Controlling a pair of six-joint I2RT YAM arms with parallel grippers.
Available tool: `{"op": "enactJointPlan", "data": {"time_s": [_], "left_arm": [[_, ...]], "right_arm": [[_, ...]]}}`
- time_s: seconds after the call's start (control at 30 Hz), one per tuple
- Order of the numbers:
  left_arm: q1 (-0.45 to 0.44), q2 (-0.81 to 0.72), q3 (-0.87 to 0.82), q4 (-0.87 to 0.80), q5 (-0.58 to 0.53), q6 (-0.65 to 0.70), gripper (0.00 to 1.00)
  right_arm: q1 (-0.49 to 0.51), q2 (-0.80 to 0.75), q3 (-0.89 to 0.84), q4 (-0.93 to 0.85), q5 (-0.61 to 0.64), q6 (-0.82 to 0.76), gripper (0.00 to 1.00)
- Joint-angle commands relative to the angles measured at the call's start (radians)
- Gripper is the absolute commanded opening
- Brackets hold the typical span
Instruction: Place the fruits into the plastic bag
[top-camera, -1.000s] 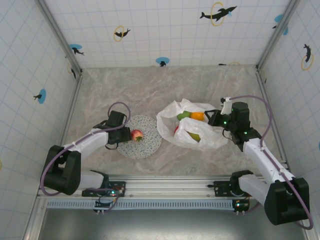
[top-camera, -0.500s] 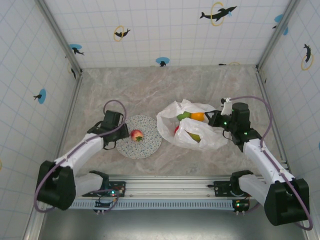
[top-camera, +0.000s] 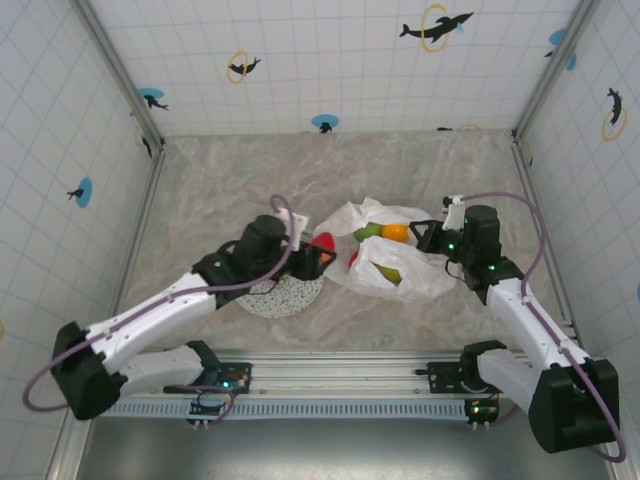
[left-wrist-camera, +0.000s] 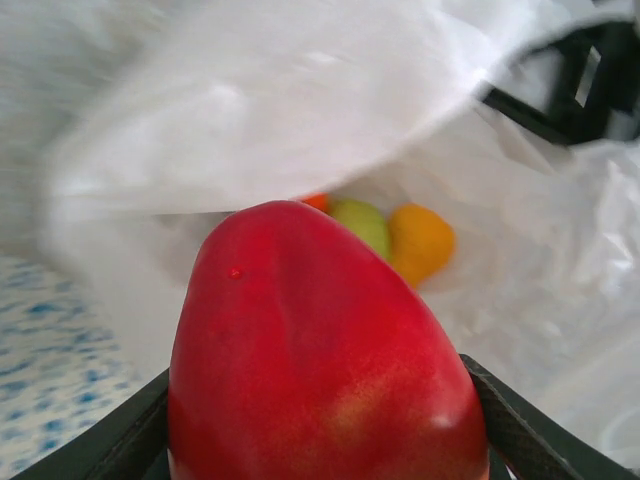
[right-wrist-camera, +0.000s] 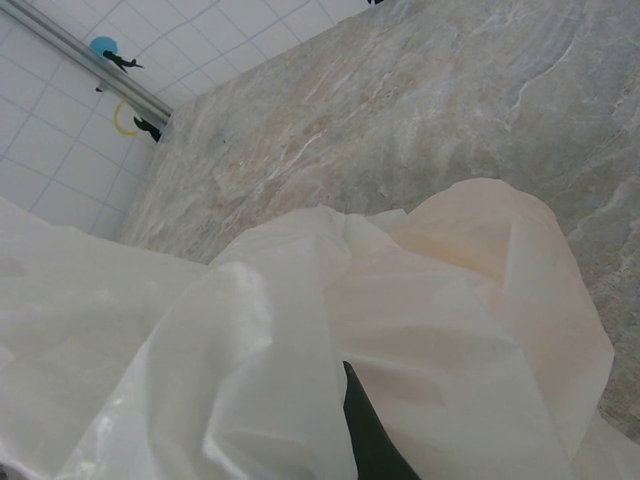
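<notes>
**01: red apple** (top-camera: 323, 243). The fruit in hand. It sits at the centre of the top view, between the speckled plate (top-camera: 283, 297) and the bag's left-facing mouth. In the left wrist view it takes the lower middle of the frame.

**02: left fingers** (left-wrist-camera: 520, 435). Roughly half closed and clamped on the red apple, with one dark finger at each lower flank.

**03: plastic bag** (top-camera: 430, 278). White and wrinkled, lying right of centre on the marbled surface (top-camera: 250, 180). In the left wrist view a loose fold of film hangs across the upper part of the opening.

**04: fruits already inside.** An orange citrus (top-camera: 396, 232), a green apple (top-camera: 368, 232) and a yellow-green fruit (top-camera: 388, 272). Something red shows at the mouth's edge.

**05: right fingers** (right-wrist-camera: 365, 430). Fully closed, by the look of it pinching the bag's right-hand rim, with film draped around them.

**Handling note (judgement).** The step is delivering the apple, probably late in the task.
- Carry the apple low, under the hanging fold and well past the lip, before the fingers part.
- Release it beside the fruits already inside, so it neither rolls back out nor drags the film shut.
- The right fingers should hold the rim up throughout.
</notes>
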Motion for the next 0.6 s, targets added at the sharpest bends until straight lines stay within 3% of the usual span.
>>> {"op": "enactJointPlan", "data": {"time_s": [0.0, 0.23, 0.57], "left_arm": [[-0.048, 0.131, 0.079, 0.037, -0.003, 0.062, 0.54], [-0.079, 0.385, 0.221, 0.08, -0.047, 0.129, 0.56], [-0.097, 0.653, 0.342, 0.191, 0.026, 0.104, 0.62]], "right_arm": [[0.012, 0.003, 0.014, 0.03, -0.007, 0.01, 0.0], [0.03, -0.025, -0.001, 0.011, 0.003, 0.019, 0.0], [0.034, -0.037, 0.008, -0.002, 0.008, 0.021, 0.0]]}}
